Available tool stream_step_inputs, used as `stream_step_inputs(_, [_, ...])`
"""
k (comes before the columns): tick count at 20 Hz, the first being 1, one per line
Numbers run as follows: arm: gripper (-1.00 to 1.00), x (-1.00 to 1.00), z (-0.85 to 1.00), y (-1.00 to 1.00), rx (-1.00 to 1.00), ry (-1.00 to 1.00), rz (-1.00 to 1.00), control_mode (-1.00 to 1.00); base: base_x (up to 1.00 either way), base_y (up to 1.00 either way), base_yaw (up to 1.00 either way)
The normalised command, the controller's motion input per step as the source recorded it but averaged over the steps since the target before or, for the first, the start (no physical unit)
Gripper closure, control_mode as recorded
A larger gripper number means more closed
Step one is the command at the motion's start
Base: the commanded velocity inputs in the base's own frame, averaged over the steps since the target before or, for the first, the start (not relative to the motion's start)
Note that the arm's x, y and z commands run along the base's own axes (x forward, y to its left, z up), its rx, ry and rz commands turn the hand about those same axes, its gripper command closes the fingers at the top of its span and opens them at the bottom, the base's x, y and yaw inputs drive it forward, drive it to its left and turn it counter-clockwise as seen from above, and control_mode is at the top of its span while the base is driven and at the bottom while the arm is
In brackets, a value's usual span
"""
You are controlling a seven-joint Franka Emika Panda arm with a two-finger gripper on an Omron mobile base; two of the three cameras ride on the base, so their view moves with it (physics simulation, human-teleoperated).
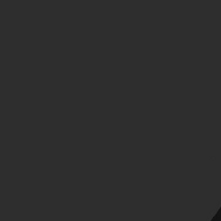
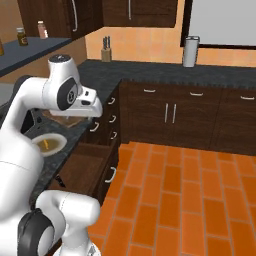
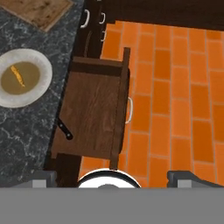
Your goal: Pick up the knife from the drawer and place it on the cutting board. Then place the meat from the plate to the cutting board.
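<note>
Below the hand, the drawer (image 3: pixel 94 116) stands pulled out over the orange floor, and the knife (image 3: pixel 64 128) lies against its counter-side edge, only the black handle plain to see (the blade is hidden or too dark to make out). The gripper (image 3: pixel 114 178) hangs high above, its two fingers spread wide and empty. The step in hand looks like the reach for the knife. To do it well, the hand should shift toward the counter side until the handle sits between the fingers, turn so they straddle it crosswise, then descend clear of the drawer wall. The meat (image 3: pixel 18 75) waits on the plate (image 3: pixel 41 83), the cutting board (image 3: pixel 41 11) just beyond
</note>
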Motion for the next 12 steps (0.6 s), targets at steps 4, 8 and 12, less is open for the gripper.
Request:
stream_step_inputs(4, [-1.0, -0.67, -0.17, -0.25, 0.0, 0.0, -0.01, -1.0, 0.0, 0.0, 0.0])
stream_step_inputs(8, [-1.0, -0.02, -0.66, -0.42, 0.0, 0.02, -0.01, -1.0, 0.0, 0.0, 0.0])
stream_step_inputs(12, [-1.0, 0.29, -0.99, -0.08, -0.03, 0.02, 0.0, -1.0, 0.0, 0.0, 0.0])
